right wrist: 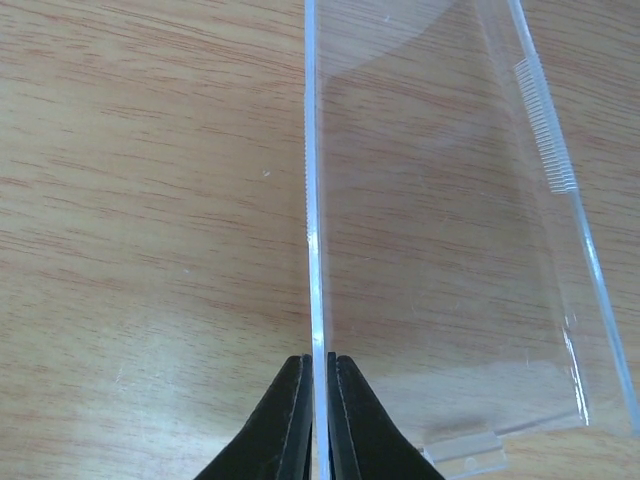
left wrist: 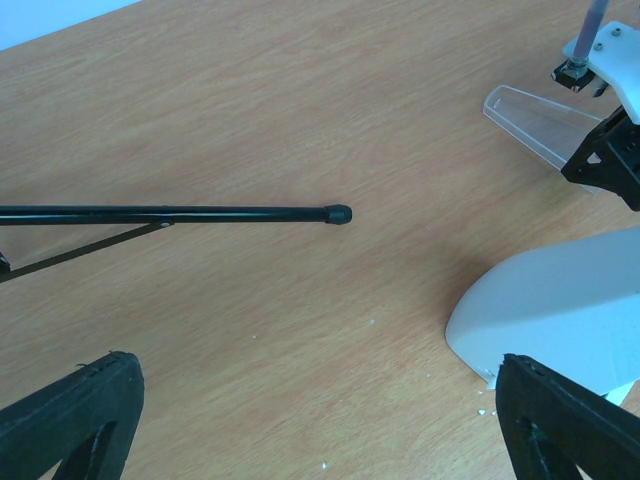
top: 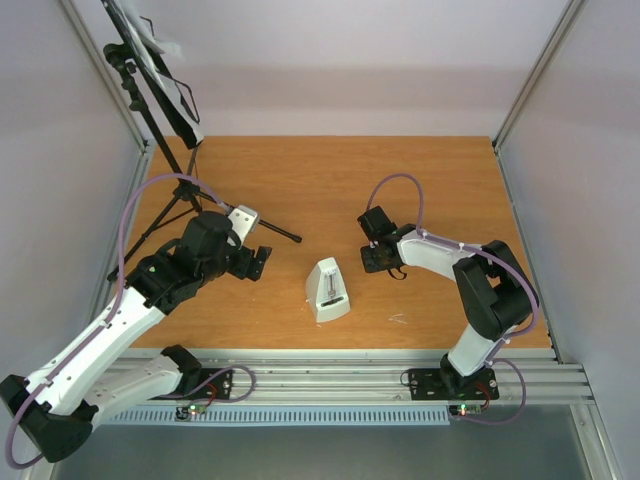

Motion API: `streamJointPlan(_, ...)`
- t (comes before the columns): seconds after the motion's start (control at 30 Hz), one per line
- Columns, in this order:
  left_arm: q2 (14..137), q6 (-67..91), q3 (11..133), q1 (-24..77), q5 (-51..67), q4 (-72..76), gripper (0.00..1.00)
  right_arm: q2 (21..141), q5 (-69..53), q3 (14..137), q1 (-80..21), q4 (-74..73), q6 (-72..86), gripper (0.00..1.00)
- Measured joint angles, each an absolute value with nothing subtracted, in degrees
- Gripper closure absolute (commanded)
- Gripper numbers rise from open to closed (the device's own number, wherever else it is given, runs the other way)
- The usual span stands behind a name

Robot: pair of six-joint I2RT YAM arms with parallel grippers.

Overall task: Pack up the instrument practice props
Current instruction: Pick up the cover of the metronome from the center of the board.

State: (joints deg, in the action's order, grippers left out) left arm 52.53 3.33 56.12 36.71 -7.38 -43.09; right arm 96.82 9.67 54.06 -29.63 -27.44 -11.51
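**Right gripper pinches the metronome's clear cover; left gripper wide open beside the stand leg**

The right gripper (right wrist: 320,405) is down low over the wooden table (top: 430,180), its black fingers (right wrist: 292,425) closed almost together on the thin edge of the clear plastic cover (right wrist: 440,250). The cover stretches away from the fingertips with the wood grain showing through it. Whether it rests on the table or hangs just above it cannot be told. From the left wrist camera the same cover (left wrist: 535,118) appears as a see-through wedge at the right arm's tip, apart from the metronome.

The pale metronome (top: 328,290) stands upright near the middle of the table's front edge, between the two grippers, with its pendulum face uncovered.

The left gripper (top: 256,262) hovers to the metronome's left with its fingers (left wrist: 70,420) spread wide, holding nothing. The bare table lies between them.

The black tripod music stand (top: 150,70) stands at the far left corner. One of its legs (left wrist: 200,213) reaches across the table and ends in a rubber foot near the left gripper. A pale sheet edge (top: 168,47) shows at the top of the stand's desk, too small to read.
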Motion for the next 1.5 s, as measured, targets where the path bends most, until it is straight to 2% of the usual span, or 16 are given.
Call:
streamJointPlan(0.07,52.5,3.3,56.1,36.7,-7.4,-43.1,0.03,96.8,9.7,54.1,-29.6,-27.4,-11.5,0.98)
streamJointPlan(0.37,52.5,3.2,56.1,36.7,-7.5,-43.1,0.03,95.2,10.5,53.7,-29.6,-27.6,-11.5,0.99)
streamJointPlan(0.47,52.4,3.1,56.1,36.7,-7.8,-43.1,0.03,89.3,10.5,52.8,-29.6,-28.4,-11.5,0.99)
streamJointPlan(0.63,51.1,3.0,55.6,36.7,-7.9,-42.7,0.03,73.0,6.3,52.5,-29.6,-29.6,-11.7,0.99)
streamJointPlan(0.77,49.1,2.9,55.0,36.7,-5.6,-41.9,0.03,62.7,-3.6,52.7,-29.6,-30.1,-12.1,0.99)
streamJointPlan(0.93,44.5,3.6,54.4,36.7,1.2,-39.2,0.02,53.9,-24.9,53.0,-29.6,-29.9,-12.2,0.99)
streamJointPlan(1.17,40.1,9.4,51.0,36.7,20.1,-29.6,0.01,48.5,-52.2,54.0,-29.6,-26.0,-8.8,0.99)
streamJointPlan(1.37,40.0,18.1,47.0,36.7,33.7,-19.3,0.01,47.2,-65.1,52.3,-29.6,-15.6,-0.4,0.99)
streamJointPlan(1.5,40.2,23.5,47.2,36.7,37.4,-14.1,0.01,47.5,-68.5,50.7,-29.6,-12.1,3.0,0.99)
